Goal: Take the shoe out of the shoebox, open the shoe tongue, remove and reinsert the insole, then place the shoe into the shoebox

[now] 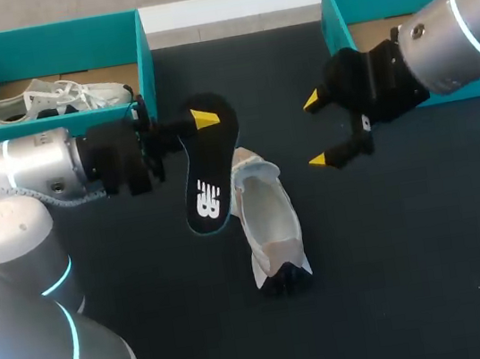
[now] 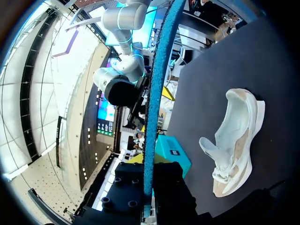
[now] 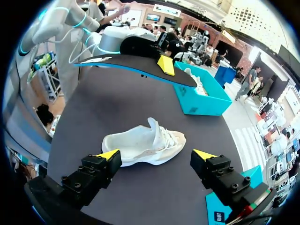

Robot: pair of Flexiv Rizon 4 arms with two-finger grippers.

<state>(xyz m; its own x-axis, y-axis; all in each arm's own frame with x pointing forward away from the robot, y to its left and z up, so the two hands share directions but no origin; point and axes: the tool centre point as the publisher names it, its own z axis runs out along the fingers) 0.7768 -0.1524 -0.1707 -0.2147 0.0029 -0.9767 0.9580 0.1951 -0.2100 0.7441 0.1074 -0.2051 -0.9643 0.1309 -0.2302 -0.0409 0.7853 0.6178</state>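
A white shoe (image 1: 269,225) stands upright on the dark table, apart from both grippers. My left gripper (image 1: 200,122) is shut on a black insole (image 1: 210,170) with a blue edge and holds it above the table, just left of the shoe. In the left wrist view the insole (image 2: 154,93) shows edge-on between the jaws of the left gripper (image 2: 147,206), with the shoe (image 2: 234,140) beyond. My right gripper (image 1: 316,130) hangs open to the right of the shoe, holding nothing. In its own view the right gripper (image 3: 157,155) faces the shoe (image 3: 140,145) and the raised insole (image 3: 136,65).
A teal shoebox (image 1: 145,58) at the back left holds a second white shoe (image 1: 56,100). Another teal shoebox (image 1: 333,16) stands at the back right, partly behind my right arm. The left box (image 3: 206,98) also shows beyond the shoe in the right wrist view.
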